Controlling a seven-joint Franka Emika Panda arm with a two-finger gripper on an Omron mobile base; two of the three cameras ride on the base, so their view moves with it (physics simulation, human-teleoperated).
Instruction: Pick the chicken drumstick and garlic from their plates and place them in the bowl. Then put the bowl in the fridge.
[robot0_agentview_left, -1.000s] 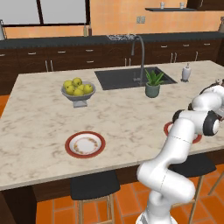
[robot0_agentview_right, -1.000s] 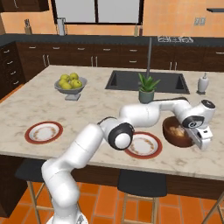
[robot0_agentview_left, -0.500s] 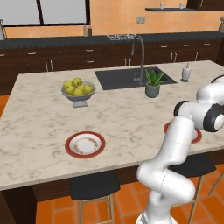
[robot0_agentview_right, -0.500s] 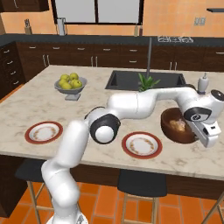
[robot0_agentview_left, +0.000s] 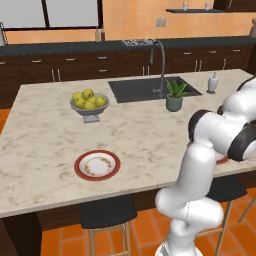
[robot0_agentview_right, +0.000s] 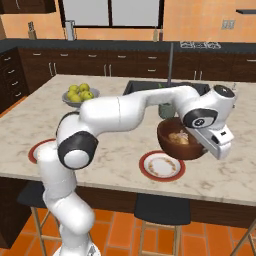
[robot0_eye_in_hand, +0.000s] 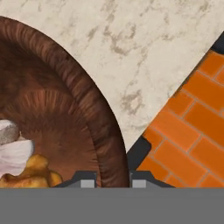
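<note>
Now tool (robot0_eye_in_hand: 113, 183) pinched on bowl (robot0_eye_in_hand: 57, 113) rim, lifted off counter (robot0_agentview_right: 110, 150), w/ garlic (robot0_eye_in_hand: 13, 148) + drumstick (robot0_eye_in_hand: 30, 173) inside.

Empty red-rimmed plate (robot0_agentview_left: 97, 165) on the marble counter (robot0_agentview_left: 45, 135), fruit bowl (robot0_agentview_left: 89, 103) well beyond it.

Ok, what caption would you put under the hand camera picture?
The pincer grips the rim of the round dark brown bowl, carrying the pale garlic bulb and golden chicken drumstick.
</note>
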